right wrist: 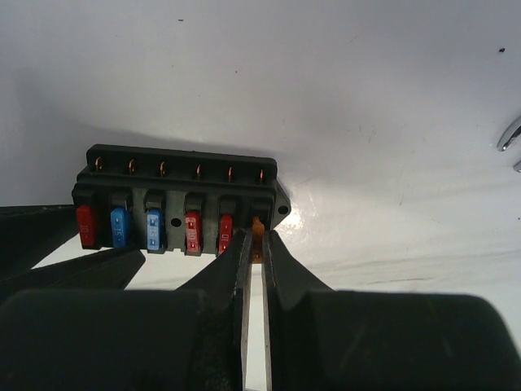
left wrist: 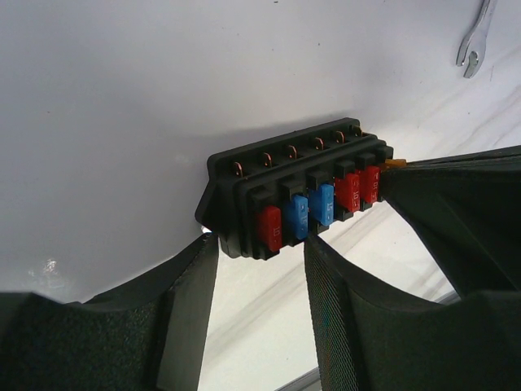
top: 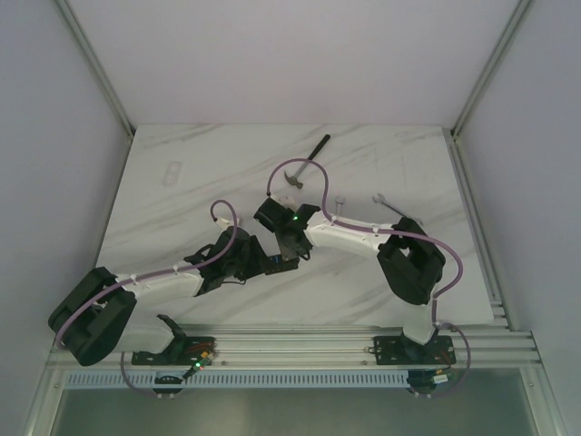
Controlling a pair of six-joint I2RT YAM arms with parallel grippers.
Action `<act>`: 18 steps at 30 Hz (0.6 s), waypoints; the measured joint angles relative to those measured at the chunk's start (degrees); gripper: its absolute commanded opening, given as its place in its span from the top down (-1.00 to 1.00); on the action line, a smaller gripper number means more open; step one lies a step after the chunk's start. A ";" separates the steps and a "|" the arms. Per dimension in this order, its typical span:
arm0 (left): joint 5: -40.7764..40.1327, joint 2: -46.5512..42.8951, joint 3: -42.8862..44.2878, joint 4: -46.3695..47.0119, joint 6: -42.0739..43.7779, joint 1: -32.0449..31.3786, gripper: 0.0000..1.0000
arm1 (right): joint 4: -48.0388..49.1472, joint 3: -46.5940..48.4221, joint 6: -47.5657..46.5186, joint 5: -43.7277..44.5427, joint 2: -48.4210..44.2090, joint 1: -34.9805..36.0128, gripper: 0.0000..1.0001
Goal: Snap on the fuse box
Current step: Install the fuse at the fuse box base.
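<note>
The black fuse box (left wrist: 285, 175) lies on the white marble table, with red and blue fuses in a row; it also shows in the right wrist view (right wrist: 175, 191). My left gripper (left wrist: 259, 244) is open at the box's left end, one finger by that end and one by the front edge. My right gripper (right wrist: 258, 240) is shut on a small orange fuse (right wrist: 258, 228) at the box's last slot; the fuse's end also shows in the left wrist view (left wrist: 395, 163). In the top view both grippers, left (top: 263, 259) and right (top: 289, 243), meet at the table's middle and hide most of the box.
A hammer (top: 304, 163) lies behind the grippers. A wrench (top: 390, 207) and a smaller one (top: 338, 204) lie to the right; one shows in the left wrist view (left wrist: 476, 41). A clear plastic cover (top: 171, 173) lies at the far left.
</note>
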 measured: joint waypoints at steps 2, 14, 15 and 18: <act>0.00 0.02 0.02 -0.02 -0.09 0.00 -0.10 | 0.13 -0.15 -0.15 -0.26 -0.07 -0.09 1.00; 0.00 0.02 0.07 -0.31 -1.40 0.15 -0.05 | 1.60 -1.22 -0.39 -2.25 -1.42 -0.61 0.85; 0.02 0.02 0.07 -0.33 -1.46 0.17 -0.05 | 1.60 -1.25 -0.26 -2.25 -1.51 -0.61 0.82; 0.02 0.02 0.07 -0.33 -1.66 0.17 -0.04 | 1.77 -1.44 0.20 -2.23 -1.73 -0.61 0.75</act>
